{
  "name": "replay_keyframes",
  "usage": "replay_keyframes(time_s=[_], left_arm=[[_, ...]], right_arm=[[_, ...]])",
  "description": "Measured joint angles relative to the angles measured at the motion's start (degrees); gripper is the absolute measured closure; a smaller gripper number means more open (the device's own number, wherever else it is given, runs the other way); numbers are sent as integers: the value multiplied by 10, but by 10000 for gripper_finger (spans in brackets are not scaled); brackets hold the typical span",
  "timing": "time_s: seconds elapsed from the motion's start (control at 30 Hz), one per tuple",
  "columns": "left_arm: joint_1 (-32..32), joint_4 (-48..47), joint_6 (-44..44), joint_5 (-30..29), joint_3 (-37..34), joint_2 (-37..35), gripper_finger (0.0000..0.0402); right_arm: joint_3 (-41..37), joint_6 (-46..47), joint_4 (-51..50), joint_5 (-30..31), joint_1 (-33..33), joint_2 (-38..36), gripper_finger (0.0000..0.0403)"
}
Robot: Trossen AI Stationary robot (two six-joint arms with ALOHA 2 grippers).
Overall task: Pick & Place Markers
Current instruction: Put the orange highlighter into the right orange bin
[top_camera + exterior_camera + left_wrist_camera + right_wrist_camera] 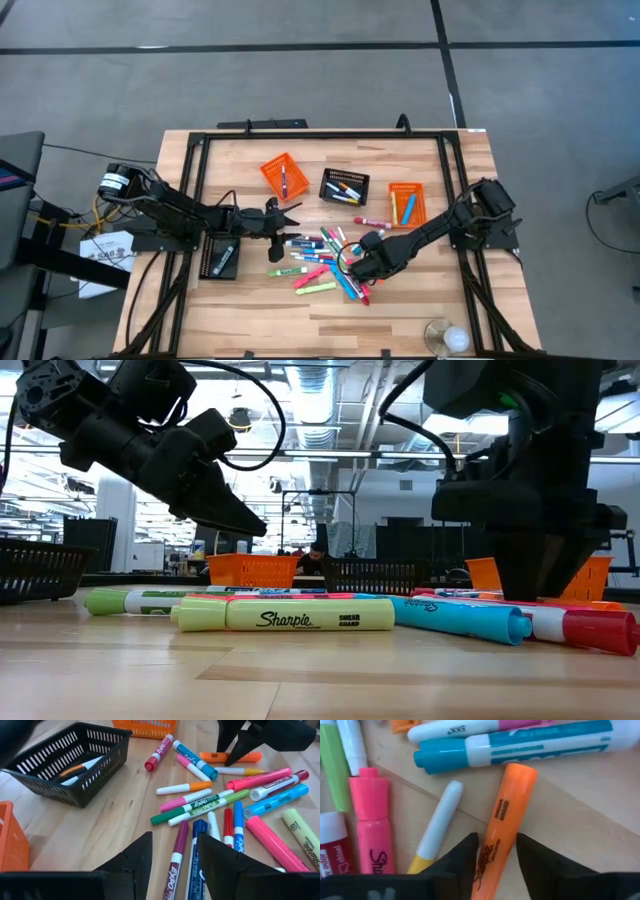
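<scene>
We inspect a pale wooden table [440, 310] with a dark frame, standing on a grey floor; in the low view the room beyond shows ceiling lights, ducting and a person seated far back behind the baskets.

The markers [325, 262] lie scattered at the table's centre, touching and crossing one another; in the low view a yellow highlighter [285, 614] lies nearest the camera, with a blue one [460, 617] at its 3 o'clock.

At 12 o'clock of the pile stands a black basket [344, 187] holding a few markers; an orange basket [283, 176] sits at 11 o'clock and a second orange basket [406, 204] at 2 o'clock; a further black basket [220, 257] rests at 9 o'clock, beside the left arm.

The right gripper [494, 851] is down on the pile at its 4 o'clock edge; its fingers stand either side of an orange highlighter [502, 828], narrowly parted; we cannot tell whether they press on it; the highlighter lies flat on the wood, beside a white-and-yellow marker [436, 827].

The left gripper [172, 855] hangs above the pile's 9 o'clock edge, fingers apart and holding nothing; the pens lie beneath it.
</scene>
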Motion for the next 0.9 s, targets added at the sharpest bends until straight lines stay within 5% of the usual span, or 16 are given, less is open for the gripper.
replay_keyframes(time_s=[0.23,0.4,0.6,0.77,0.9], left_arm=[[10,1,1,3,0,0,252],[19,1,1,3,0,0,252],[19,2,1,3,0,0,252],[19,2,1,3,0,0,252],[19,2,1,3,0,0,252]], right_arm=[[6,-5,4,16,-3,-18,356],[42,-31,-37,51,2,-46,354],[86,30,-242,172,7,-78,320],[70,129,-393,212,-15,-105,335],[29,140,-401,233,-47,-127,342]])
